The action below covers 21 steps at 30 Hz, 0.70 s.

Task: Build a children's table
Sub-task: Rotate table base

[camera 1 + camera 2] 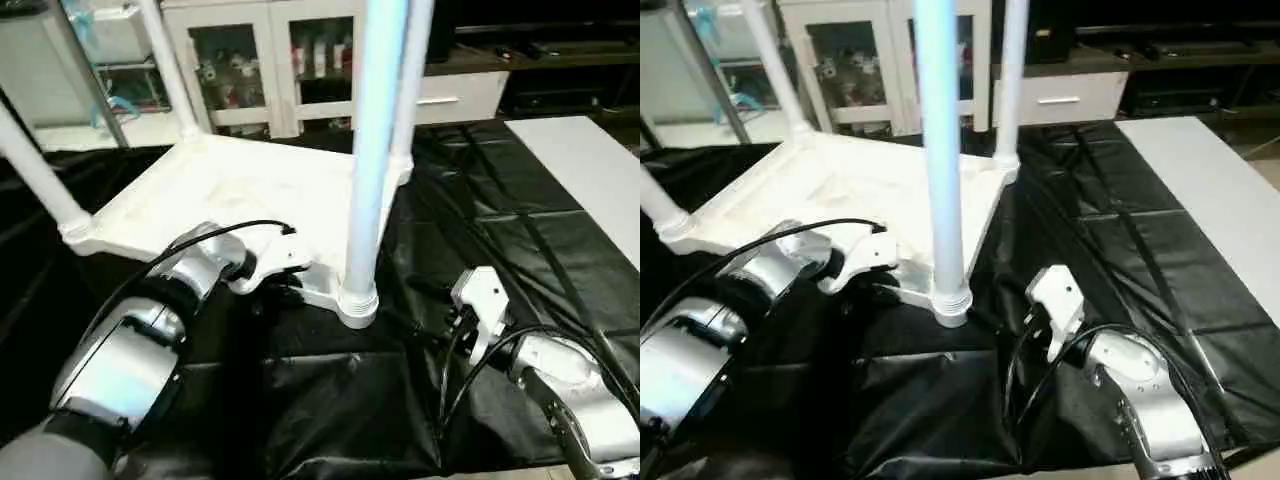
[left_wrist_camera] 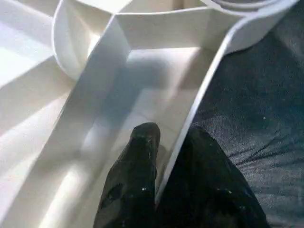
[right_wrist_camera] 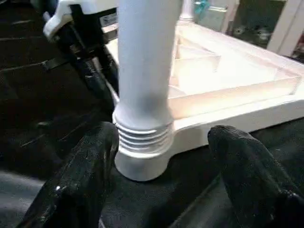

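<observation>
The children's table lies upside down on the black cover, its white ribbed tabletop point(image 1: 220, 185) facing up. White legs stand in its corner sockets; the nearest leg point(image 1: 372, 150) rises from the front corner socket point(image 3: 142, 142). My left gripper point(image 2: 171, 137) is shut on the tabletop's near rim, one black finger point(image 2: 135, 166) inside the rim wall and the other outside it. My right gripper point(image 3: 164, 137) stands open just to the right of that front socket. Its two fingers are spread wider than the leg's threaded base and do not touch it.
The black-covered work table point(image 1: 480, 220) stretches to the right and front. A flat white board point(image 1: 590, 180) lies along its right side. Behind stand a white glass-door cabinet point(image 1: 260, 60) and a dark low shelf. Black cables loop over both forearms.
</observation>
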Motion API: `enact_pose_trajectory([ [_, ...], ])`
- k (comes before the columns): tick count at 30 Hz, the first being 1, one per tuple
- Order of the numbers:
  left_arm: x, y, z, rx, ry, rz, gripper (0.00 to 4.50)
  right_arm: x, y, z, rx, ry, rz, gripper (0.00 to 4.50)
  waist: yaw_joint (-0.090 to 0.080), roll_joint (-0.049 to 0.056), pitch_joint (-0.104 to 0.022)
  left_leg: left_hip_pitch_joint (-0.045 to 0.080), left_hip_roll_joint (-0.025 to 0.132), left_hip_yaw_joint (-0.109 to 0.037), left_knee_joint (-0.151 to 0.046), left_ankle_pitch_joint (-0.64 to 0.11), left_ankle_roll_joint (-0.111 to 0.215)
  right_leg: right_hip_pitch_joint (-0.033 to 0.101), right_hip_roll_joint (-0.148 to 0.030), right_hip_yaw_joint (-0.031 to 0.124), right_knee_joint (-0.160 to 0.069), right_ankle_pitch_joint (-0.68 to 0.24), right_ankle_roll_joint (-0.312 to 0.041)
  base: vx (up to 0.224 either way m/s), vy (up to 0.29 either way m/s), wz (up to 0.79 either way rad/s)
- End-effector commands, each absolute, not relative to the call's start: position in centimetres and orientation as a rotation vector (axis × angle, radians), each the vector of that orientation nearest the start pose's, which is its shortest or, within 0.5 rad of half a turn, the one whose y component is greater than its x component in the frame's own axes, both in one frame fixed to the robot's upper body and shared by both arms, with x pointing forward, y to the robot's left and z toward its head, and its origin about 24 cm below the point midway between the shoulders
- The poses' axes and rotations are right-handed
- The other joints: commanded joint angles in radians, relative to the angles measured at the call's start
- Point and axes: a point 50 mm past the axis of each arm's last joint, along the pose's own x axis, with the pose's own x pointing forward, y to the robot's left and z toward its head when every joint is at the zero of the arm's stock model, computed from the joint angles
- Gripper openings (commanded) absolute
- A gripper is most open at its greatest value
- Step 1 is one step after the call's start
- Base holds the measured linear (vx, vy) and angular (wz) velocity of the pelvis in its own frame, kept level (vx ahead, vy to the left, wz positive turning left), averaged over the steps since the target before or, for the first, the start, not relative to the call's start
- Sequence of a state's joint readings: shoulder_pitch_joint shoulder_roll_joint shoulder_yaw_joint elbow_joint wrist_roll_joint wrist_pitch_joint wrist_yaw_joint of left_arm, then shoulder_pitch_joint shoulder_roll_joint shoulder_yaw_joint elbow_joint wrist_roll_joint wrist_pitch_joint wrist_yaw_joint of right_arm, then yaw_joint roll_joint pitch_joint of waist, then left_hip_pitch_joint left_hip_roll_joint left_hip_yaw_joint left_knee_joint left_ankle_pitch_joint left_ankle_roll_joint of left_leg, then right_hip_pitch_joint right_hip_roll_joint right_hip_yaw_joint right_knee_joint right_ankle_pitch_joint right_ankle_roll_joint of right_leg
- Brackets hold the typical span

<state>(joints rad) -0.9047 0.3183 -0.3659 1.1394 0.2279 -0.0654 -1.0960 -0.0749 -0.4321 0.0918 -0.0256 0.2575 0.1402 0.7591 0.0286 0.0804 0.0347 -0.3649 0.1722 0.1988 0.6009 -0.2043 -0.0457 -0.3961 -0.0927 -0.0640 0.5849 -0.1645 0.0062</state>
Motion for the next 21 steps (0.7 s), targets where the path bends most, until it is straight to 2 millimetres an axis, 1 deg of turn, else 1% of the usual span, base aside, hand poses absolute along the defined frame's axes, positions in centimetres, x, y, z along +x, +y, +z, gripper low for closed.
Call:
enact_pose_trajectory([
  [1, 34.3, 17.2, 2.1, 0.499, 0.764, -1.011, 0.69, 25.3, -17.0, 6.1, -0.165, 0.121, 0.841, 3.37, 0.013, -0.033, -0.043, -0.002, 0.052, -0.036, -0.083, -0.262, 0.089, 0.043, -0.067, 0.035, -0.086, -0.414, -0.209, 0.000, 0.000, 0.00],
  [2, 34.2, 17.3, 2.0, 0.489, 0.770, -0.989, 0.69, 25.3, -17.0, 6.1, -0.165, 0.120, 0.841, 3.37, 0.011, -0.032, -0.044, 0.001, 0.050, -0.036, -0.082, -0.271, 0.086, 0.041, -0.068, 0.035, -0.088, -0.444, -0.197, 0.000, 0.000, 0.00],
  [3, 34.0, 17.9, 1.6, 0.467, 0.785, -0.922, 0.69, 25.4, -16.9, 6.1, -0.165, 0.119, 0.839, 3.37, 0.008, -0.046, -0.043, -0.002, 0.050, -0.035, -0.083, -0.269, 0.085, 0.042, -0.068, 0.035, -0.088, -0.453, -0.193, 0.000, 0.000, 0.00],
  [4, 33.6, 18.7, 1.2, 0.457, 0.804, -0.842, 0.69, 25.5, -16.8, 6.1, -0.165, 0.119, 0.839, 3.37, 0.006, -0.043, -0.039, -0.009, 0.049, -0.039, -0.085, -0.265, 0.086, 0.045, -0.069, 0.032, -0.088, -0.486, -0.180, 0.000, 0.000, 0.00],
  [5, 33.5, 18.8, 1.1, 0.455, 0.807, -0.827, 0.69, 25.5, -16.8, 6.1, -0.165, 0.119, 0.839, 3.37, 0.003, -0.042, -0.038, -0.013, 0.050, -0.045, -0.087, -0.273, 0.078, 0.049, -0.073, 0.029, -0.087, -0.532, -0.158, 0.000, 0.000, 0.00],
  [6, 33.3, 19.0, 1.1, 0.451, 0.807, -0.810, 0.69, 25.5, -16.8, 6.1, -0.165, 0.118, 0.841, 3.37, -0.005, -0.042, -0.035, -0.015, 0.044, -0.047, -0.088, -0.292, 0.070, 0.047, -0.069, 0.025, -0.095, -0.598, -0.121, -0.012, 0.002, -0.21],
  [7, 33.1, 19.1, 1.0, 0.447, 0.806, -0.800, 0.69, 25.5, -16.7, 6.1, -0.165, 0.118, 0.842, 3.37, -0.010, -0.042, -0.033, -0.014, 0.045, -0.049, -0.090, -0.305, 0.064, 0.045, -0.069, 0.025, -0.097, -0.619, -0.112, -0.015, 0.004, -0.22],
  [8, 32.9, 19.1, 1.0, 0.443, 0.804, -0.777, 0.69, 25.6, -16.7, 6.1, -0.166, 0.118, 0.844, 3.37, -0.021, -0.045, -0.034, -0.016, 0.045, -0.055, -0.090, -0.323, 0.056, 0.045, -0.070, 0.022, -0.099, -0.648, -0.092, -0.015, 0.004, -0.22],
  [9, 32.9, 19.1, 1.0, 0.442, 0.804, -0.773, 0.69, 25.6, -16.7, 6.1, -0.167, 0.118, 0.845, 3.37, -0.026, -0.046, -0.033, -0.015, 0.045, -0.055, -0.091, -0.335, 0.053, 0.042, -0.069, 0.021, -0.101, -0.659, -0.088, -0.016, 0.004, -0.18],
  [10, 32.6, 19.1, 1.1, 0.442, 0.800, -0.764, 0.69, 25.6, -16.6, 6.1, -0.168, 0.118, 0.847, 3.37, -0.035, -0.044, -0.031, -0.011, 0.040, -0.057, -0.088, -0.361, 0.051, 0.036, -0.067, 0.018, -0.110, -0.691, -0.074, 0.000, 0.000, 0.00],
  [11, 32.0, 18.1, 1.5, 0.442, 0.716, -0.840, 0.69, 25.7, -16.6, 6.1, -0.170, 0.117, 0.852, 3.37, -0.045, -0.055, -0.029, -0.012, 0.036, -0.060, -0.087, -0.376, 0.053, 0.033, -0.066, 0.013, -0.119, -0.722, -0.060, 0.000, 0.000, 0.00],
  [12, 31.6, 17.5, 1.8, 0.443, 0.659, -0.897, 0.67, 25.8, -16.5, 6.1, -0.170, 0.116, 0.855, 3.37, -0.046, -0.051, -0.030, -0.014, 0.039, -0.069, -0.088, -0.384, 0.048, 0.035, -0.074, 0.013, -0.114, -0.740, -0.052, 0.000, 0.000, 0.00],
  [13, 31.4, 17.3, 1.9, 0.437, 0.646, -0.912, 0.67, 25.8, -16.5, 6.1, -0.171, 0.117, 0.857, 3.37, -0.049, -0.047, -0.027, -0.015, 0.042, -0.073, -0.091, -0.395, 0.047, 0.032, -0.077, 0.014, -0.117, -0.749, -0.052, 0.000, 0.000, 0.00],
  [14, 30.8, 16.1, 2.4, 0.432, 0.569, -0.989, 0.63, 25.9, -16.5, 6.1, -0.174, 0.118, 0.862, 3.37, -0.051, -0.049, -0.027, 0.002, 0.043, -0.071, -0.088, -0.438, 0.046, 0.012, -0.071, 0.013, -0.127, -0.760, -0.060, 0.000, 0.000, 0.00],
  [15, 30.5, 15.7, 2.6, 0.426, 0.537, -1.027, 0.63, 26.0, -16.5, 6.2, -0.175, 0.118, 0.864, 3.37, -0.051, -0.049, -0.027, 0.002, 0.043, -0.071, -0.088, -0.438, 0.046, 0.012, -0.071, 0.013, -0.127, -0.760, -0.060, 0.000, 0.000, 0.00],
  [16, 30.0, 15.0, 3.0, 0.414, 0.486, -1.086, 0.55, 26.1, -16.5, 6.2, -0.176, 0.118, 0.867, 3.37, -0.049, -0.055, -0.027, 0.013, 0.039, -0.066, -0.083, -0.456, 0.049, 0.003, -0.067, 0.013, -0.133, -0.764, -0.062, 0.000, 0.000, 0.00],
  [17, 29.8, 14.7, 3.1, 0.409, 0.469, -1.104, 0.42, 26.1, -16.5, 6.2, -0.177, 0.118, 0.868, 3.37, -0.043, -0.052, -0.030, 0.011, 0.044, -0.066, -0.089, -0.447, 0.047, 0.007, -0.066, 0.018, -0.126, -0.712, -0.079, 0.000, 0.000, 0.00],
  [18, 29.5, 14.2, 3.4, 0.392, 0.443, -1.128, 0.42, 26.2, -16.5, 6.3, -0.179, 0.117, 0.871, 3.37, -0.036, -0.053, -0.035, 0.012, 0.052, -0.065, -0.096, -0.432, 0.045, 0.009, -0.062, 0.022, -0.117, -0.623, -0.104, 0.000, 0.000, 0.00],
  [19, 29.5, 14.2, 3.4, 0.392, 0.443, -1.128, 0.34, 26.2, -16.5, 6.3, -0.179, 0.117, 0.871, 3.37, -0.030, -0.051, -0.036, 0.015, 0.057, -0.062, -0.099, -0.422, 0.044, 0.009, -0.061, 0.026, -0.113, -0.570, -0.123, 0.000, 0.000, 0.00],
  [20, 29.4, 14.0, 3.6, 0.401, 0.423, -1.140, 0.25, 26.2, -16.5, 6.3, -0.181, 0.117, 0.873, 3.37, -0.023, -0.052, -0.035, 0.013, 0.059, -0.057, -0.102, -0.405, 0.044, 0.008, -0.056, 0.031, -0.104, -0.476, -0.155, 0.000, 0.000, 0.00],
  [21, 29.3, 13.7, 3.8, 0.421, 0.400, -1.156, 0.25, 26.2, -16.5, 6.3, -0.184, 0.117, 0.877, 3.37, -0.014, -0.056, -0.039, 0.011, 0.060, -0.052, -0.102, -0.370, 0.046, 0.014, -0.056, 0.036, -0.094, -0.390, -0.180, 0.000, 0.000, 0.00],
])
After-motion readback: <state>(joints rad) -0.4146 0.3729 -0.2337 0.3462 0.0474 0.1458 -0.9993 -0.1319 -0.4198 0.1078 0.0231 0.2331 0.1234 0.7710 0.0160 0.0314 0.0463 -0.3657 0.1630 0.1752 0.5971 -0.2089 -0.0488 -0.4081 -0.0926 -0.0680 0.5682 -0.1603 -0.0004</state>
